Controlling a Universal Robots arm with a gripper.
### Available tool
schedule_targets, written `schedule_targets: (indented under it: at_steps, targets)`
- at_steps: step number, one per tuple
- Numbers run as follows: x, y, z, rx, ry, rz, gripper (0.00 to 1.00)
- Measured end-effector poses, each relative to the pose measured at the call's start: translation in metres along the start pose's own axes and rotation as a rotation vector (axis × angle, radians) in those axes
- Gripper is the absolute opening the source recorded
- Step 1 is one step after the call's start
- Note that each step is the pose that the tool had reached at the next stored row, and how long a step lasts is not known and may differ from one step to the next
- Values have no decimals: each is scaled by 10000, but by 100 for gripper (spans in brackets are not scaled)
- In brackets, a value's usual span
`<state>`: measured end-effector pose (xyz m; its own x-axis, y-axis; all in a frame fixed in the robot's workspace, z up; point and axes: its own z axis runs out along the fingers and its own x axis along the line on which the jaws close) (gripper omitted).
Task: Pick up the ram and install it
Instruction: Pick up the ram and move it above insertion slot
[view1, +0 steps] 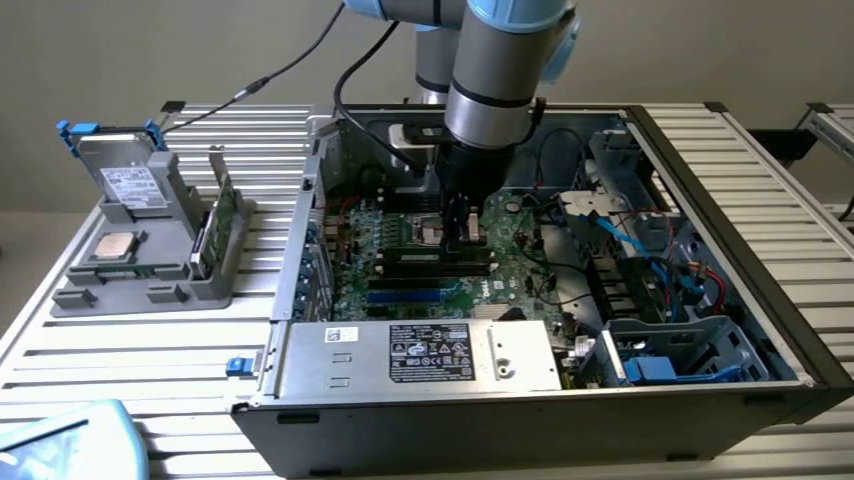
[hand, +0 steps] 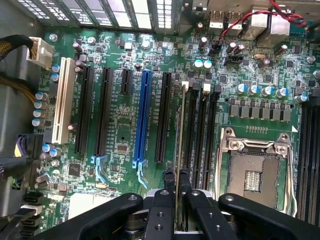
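Exterior view: the gripper (view1: 467, 238) stands at frame centre, lowered into the open computer case (view1: 534, 435) above the motherboard (view1: 400, 255).

Wrist view: the gripper (hand: 176, 186), at narrow opening, clamps the ram (hand: 179, 130) edge-on. The ram runs parallel to the black memory slots (hand: 202, 135).

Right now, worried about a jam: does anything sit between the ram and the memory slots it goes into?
Nothing visible does. The gripper holds the ram edge-on, lined up along the black memory slots beside the CPU socket; no cable or card crosses them. Whether the ram already touches a slot cannot be told.
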<state>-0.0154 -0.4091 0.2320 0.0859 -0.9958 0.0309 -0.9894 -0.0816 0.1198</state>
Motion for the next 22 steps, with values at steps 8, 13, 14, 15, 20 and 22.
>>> schedule_targets:
  at_steps: [8,13,14,15,20,22]
  targets:
    - [-13,0,1,72,5,19,14]
    - [-14,0,3,114,30,24,14]
    - [-17,0,7,116,52,28,14]
    - [-20,-1,10,121,76,32,14]
    - [-34,-4,23,119,132,49,14]
    - [-39,-5,29,119,151,62,14]
